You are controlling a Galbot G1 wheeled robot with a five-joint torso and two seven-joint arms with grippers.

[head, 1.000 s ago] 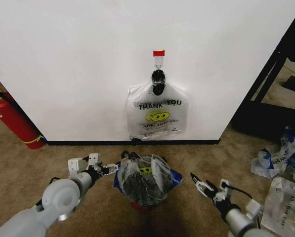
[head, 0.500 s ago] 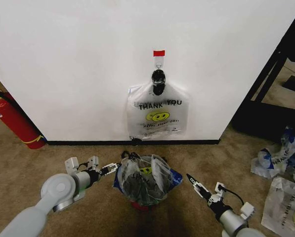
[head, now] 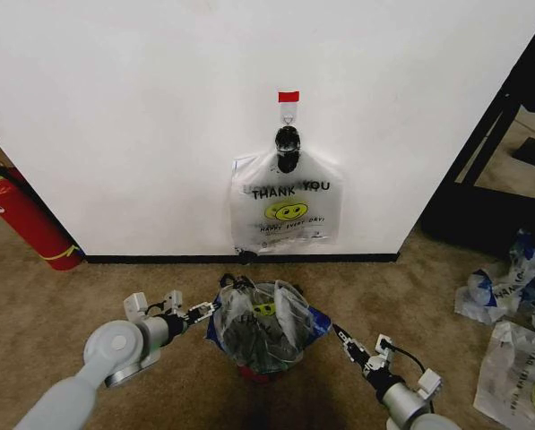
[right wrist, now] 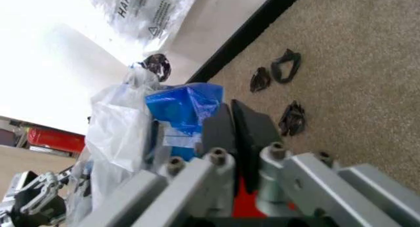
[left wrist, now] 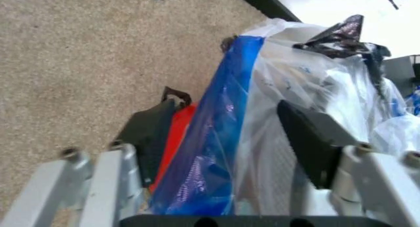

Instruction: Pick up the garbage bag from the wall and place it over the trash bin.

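Between the left claw's [left wrist: 223,153] open fingers: garbage bag [left wrist: 217,138].

My left gripper [left wrist: 226,153] open, jaws spread either side of garbage bag [left wrist: 262,119] edge. Blue patch of bag runs between my fingers [left wrist: 149,138]. Translucent white plastic bunched beyond. Red base of trash bin [left wrist: 178,133] visible beside blue fold. Tan carpet [left wrist: 85,65] underneath. Black baseboard [left wrist: 266,5] at far edge of carpet.

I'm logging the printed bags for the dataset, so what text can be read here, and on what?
"THANK YOU": bag hanging on the wall hook, above its yellow smiley.
"HAPPY EVERY DAY!": same bag, below the smiley, barely legible.
Finer print beneath it: too small to read.
Lettering on the bags on the floor: too blurred.
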